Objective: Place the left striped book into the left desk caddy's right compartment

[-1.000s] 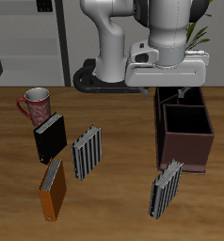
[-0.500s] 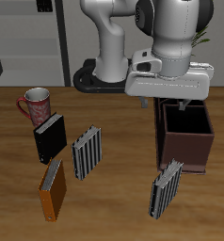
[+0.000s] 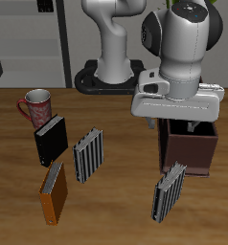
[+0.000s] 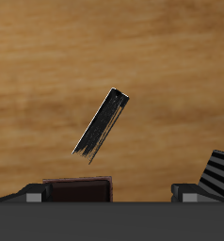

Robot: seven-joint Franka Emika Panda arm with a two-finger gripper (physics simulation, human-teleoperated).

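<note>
The left striped book (image 3: 169, 191) stands upright on the table, just in front of the left desk caddy (image 3: 189, 151), nearer the table's front edge. In the wrist view the book (image 4: 103, 124) shows edge-on from above, with the caddy's rim (image 4: 79, 191) close to the gripper. My gripper (image 3: 180, 121) hangs above the caddy, higher than the book and a little behind it. Its jaws stand wide apart with nothing between them, as the wrist view (image 4: 110, 193) shows. The hand hides most of the caddy's compartments.
A second striped book (image 3: 87, 156) (image 4: 220, 172) stands mid-table. A black book (image 3: 51, 141), an orange book (image 3: 55, 191) and a red-and-white mug (image 3: 35, 105) are on the other side. The robot's base (image 3: 106, 78) is at the back.
The gripper has moved from behind the caddy toward the table's front edge and slightly down, now covering the caddy's top. The books have not moved.
</note>
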